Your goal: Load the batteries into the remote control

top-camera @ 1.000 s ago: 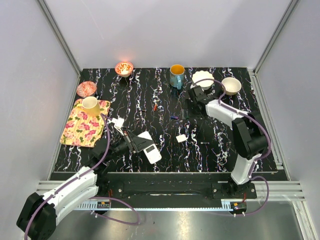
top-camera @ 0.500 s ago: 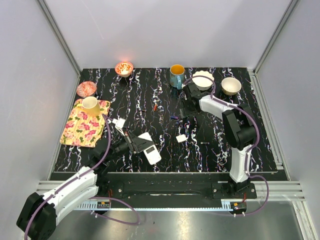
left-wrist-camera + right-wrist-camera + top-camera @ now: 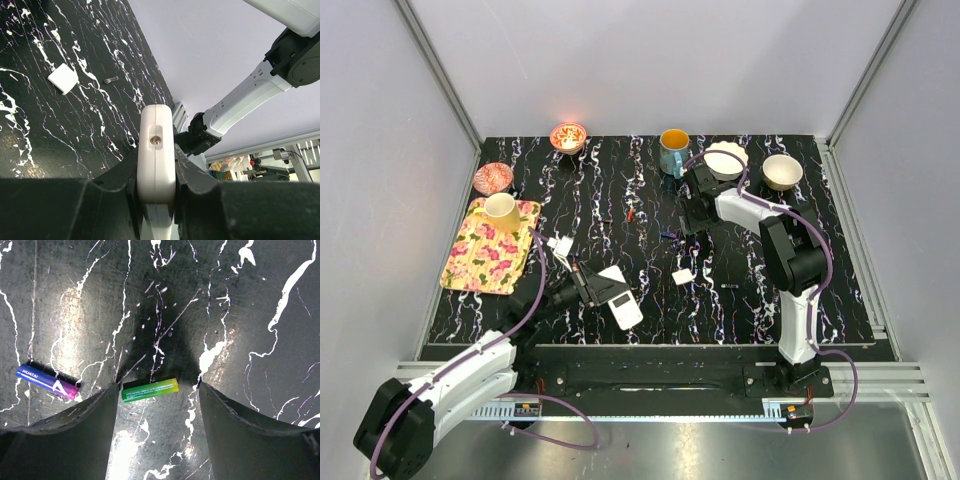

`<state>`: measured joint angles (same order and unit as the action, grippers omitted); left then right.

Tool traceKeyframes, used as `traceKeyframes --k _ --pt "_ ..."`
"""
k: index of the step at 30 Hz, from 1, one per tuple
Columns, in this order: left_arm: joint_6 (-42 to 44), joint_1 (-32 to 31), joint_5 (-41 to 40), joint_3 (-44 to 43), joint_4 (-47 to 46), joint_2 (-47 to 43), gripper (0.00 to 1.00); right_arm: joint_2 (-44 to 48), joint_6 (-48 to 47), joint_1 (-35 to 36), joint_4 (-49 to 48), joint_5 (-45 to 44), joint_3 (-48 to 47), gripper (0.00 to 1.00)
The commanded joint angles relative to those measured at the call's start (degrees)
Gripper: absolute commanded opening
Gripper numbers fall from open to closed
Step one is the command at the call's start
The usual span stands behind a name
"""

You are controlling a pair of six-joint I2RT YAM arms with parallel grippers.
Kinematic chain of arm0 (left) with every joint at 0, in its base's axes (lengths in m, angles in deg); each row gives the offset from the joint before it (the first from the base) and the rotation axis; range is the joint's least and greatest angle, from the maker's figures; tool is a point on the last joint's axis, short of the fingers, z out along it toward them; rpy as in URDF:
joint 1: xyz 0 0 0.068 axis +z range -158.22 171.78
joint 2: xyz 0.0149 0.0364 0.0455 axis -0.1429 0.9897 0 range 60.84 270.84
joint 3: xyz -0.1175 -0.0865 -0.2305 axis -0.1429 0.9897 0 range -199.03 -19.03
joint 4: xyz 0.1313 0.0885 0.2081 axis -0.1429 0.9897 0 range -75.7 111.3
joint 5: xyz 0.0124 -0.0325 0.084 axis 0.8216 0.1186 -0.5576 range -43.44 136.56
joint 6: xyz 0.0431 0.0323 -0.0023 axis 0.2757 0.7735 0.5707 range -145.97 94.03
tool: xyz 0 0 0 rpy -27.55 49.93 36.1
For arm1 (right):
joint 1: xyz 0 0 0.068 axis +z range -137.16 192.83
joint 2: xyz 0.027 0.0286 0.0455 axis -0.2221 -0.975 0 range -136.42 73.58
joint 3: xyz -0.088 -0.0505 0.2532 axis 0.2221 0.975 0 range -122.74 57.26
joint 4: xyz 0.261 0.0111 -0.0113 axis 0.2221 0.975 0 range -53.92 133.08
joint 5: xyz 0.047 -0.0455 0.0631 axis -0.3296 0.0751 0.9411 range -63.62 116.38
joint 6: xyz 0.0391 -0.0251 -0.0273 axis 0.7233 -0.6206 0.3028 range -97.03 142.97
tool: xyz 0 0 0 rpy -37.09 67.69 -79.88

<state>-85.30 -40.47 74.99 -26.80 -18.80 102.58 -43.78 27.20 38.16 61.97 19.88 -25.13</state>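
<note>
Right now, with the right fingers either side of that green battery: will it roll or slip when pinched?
Likely rolls: the green battery is a smooth cylinder lying on its side on the glossy table. It lies lengthwise across the open right gripper, so closing would press its small ends; it may skid or pivot out. Probably stiff, not fragile.

Black table veined with white, plain pale grey walls on three sides, metal corner rails, bright even light
</note>
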Motion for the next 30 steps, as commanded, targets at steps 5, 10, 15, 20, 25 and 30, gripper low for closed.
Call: traceKeyframes --k 5,10,15,20,25,30 --pt "0.7 0.0 -0.3 -1.1 -4.1 -0.2 0.0 -0.9 -0.6 0.1 -1.5 0.1 -0.9 0.66" --pt "0.5 0.0 -0.1 -1.1 -4.3 0.0 0.0 -1.1 -0.8 0.1 -1.5 0.4 -0.5 0.59" --pt "0.4 0.0 -0.2 -0.8 -4.4 -0.2 0.0 -1.2 -0.5 0.1 -1.6 0.6 -0.1 0.54" --pt "0.4 0.0 -0.3 -0.6 -4.9 -0.1 0.0 -0.7 1.0 0.1 -1.7 1.0 1.1 0.42" --pt "0.2 0.0 0.1 -0.6 -5.7 0.5 0.0 0.9 6.4 0.1 -2.2 1.5 2.8 0.27" --pt "0.0 0.0 -0.1 -0.3 -5.9 0.3 0.0 4.9 20.0 0.1 -2.1 -0.3 5.2 0.0"
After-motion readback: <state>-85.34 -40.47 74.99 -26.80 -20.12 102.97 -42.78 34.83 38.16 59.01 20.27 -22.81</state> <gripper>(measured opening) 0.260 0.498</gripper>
